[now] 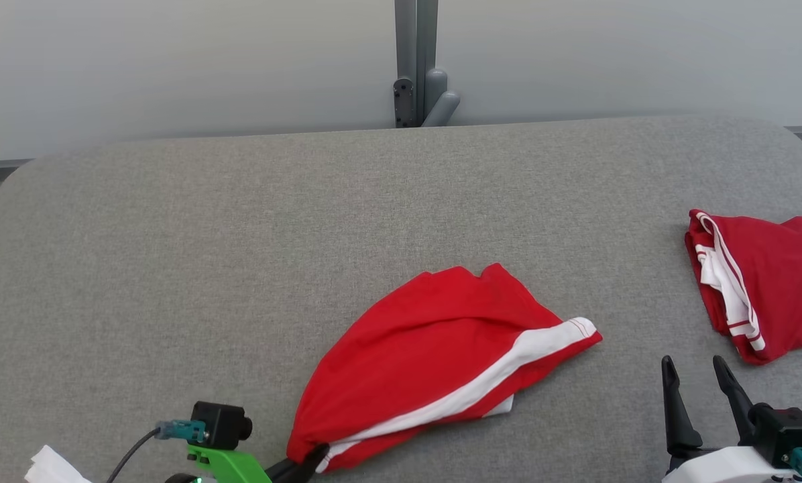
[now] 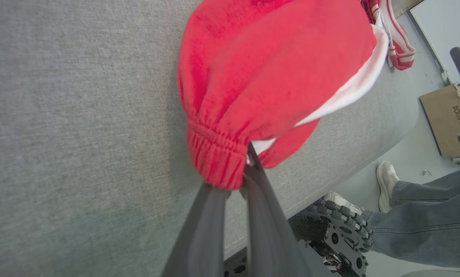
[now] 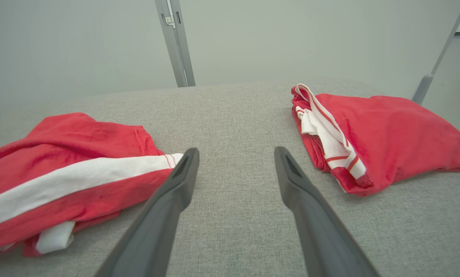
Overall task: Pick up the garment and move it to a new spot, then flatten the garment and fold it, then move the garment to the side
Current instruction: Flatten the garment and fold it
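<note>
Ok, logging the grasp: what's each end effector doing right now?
Left end effector: shut on the red garment at its waistband.
Right end effector: open, empty.

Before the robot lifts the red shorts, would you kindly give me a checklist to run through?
1. Left end effector shut on the red shorts at the waistband: ok.
2. Right end effector open, holding nothing: ok.
3. Red shorts apart from the second red garment: ok.
4. Bare grey table left of the red shorts for a new spot: ok.
5. Red shorts flat: not ok, bunched.
6. Arm's path clear of the person's legs by the table edge: cannot tell.
</note>
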Tool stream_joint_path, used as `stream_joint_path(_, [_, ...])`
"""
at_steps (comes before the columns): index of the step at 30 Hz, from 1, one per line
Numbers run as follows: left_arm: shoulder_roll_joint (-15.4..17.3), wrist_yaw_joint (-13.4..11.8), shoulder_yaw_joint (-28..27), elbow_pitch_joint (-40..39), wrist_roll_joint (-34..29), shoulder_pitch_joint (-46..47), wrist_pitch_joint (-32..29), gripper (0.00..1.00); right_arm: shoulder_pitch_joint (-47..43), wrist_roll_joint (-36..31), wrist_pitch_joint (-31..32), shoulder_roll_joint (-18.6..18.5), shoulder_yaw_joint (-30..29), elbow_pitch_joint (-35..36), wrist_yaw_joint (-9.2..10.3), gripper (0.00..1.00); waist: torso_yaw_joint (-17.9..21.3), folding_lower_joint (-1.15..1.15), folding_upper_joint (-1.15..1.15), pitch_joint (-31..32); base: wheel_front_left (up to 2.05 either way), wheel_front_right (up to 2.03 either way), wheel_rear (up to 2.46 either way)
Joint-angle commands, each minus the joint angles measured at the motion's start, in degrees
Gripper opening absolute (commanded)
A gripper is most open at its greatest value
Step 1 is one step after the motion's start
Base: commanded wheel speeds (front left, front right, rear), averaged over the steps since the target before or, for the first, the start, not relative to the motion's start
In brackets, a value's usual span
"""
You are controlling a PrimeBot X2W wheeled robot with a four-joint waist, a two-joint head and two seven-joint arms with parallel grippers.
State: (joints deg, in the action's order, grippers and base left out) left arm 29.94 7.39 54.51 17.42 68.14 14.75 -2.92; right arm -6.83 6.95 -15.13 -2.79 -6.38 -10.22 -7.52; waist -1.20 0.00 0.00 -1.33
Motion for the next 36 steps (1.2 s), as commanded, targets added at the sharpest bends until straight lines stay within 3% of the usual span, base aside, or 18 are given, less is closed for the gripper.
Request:
stream_joint_path(1, [0.6,0.2,0.8,-0.2,1.0,0.1,-0.3,0.86,-0.9,0.3,0.0,-0.2,-0.3,0.1,0.07,1.00,0.3,0.00,0.00,0.4,0.00,0.00,0.00])
stream_joint_path(2, [1.0,0.2,1.3,-0.6,1.7,-0.1,-0.6,1.00,-1.1,0.4,0.0,-0.2,-0.5,0.1,0.07,1.00,0.3,0.00,0.00,0.6,0.00,0.00,0.00])
stream_joint_path(11, [6.4,0.0,4.5,-4.0,-1.0,-1.3,1.5,1.00,-2.3,0.0,0.0,-0.2,-2.0,0.7,0.07,1.00,0.3,0.00,0.00,2.5,0.00,0.00,0.00])
stream_joint_path(19, [7.0,-7.1,0.6,-7.7,-4.8,-5.3,13.6,1.00,-3.3,-0.2,0.0,-0.2,-3.9,1.7,0.07,1.00,-0.8,0.00,0.00,3.9,0.00,0.00,0.00])
stream_joint_path(22, [5.2,-10.3,-1.7,-9.2,-6.4,-6.6,16.7,1.00,-4.1,-0.4,0.0,-0.2,-4.9,2.2,0.07,1.00,-2.1,0.00,0.00,4.4,0.00,0.00,0.00])
stream_joint_path(23, [4.1,-12.6,-4.6,-9.8,-7.2,-7.5,17.8,1.00,-4.5,-0.6,0.0,-0.2,-5.1,2.4,0.07,1.00,-2.8,0.00,0.00,4.8,0.00,0.00,0.00])
stream_joint_path(27, [0.1,-16.3,-12.3,-10.8,-12.4,-10.6,18.1,1.00,-4.9,-0.6,0.0,-0.2,-5.6,2.7,0.07,1.00,-3.9,0.00,0.00,5.6,0.00,0.00,0.00])
stream_joint_path(32, [-5.5,-17.9,-22.7,-11.2,-22.8,-17.1,18.1,1.00,-4.8,-0.8,0.0,-0.2,-5.6,3.0,0.07,1.00,-4.5,0.00,0.00,6.6,0.00,0.00,0.00])
stream_joint_path(36, [-9.8,-15.7,-29.8,-10.5,-30.0,-21.9,18.1,1.00,-4.2,-0.9,0.0,-0.2,-5.7,3.4,0.07,1.00,-4.8,0.00,0.00,6.5,0.00,0.00,0.00])
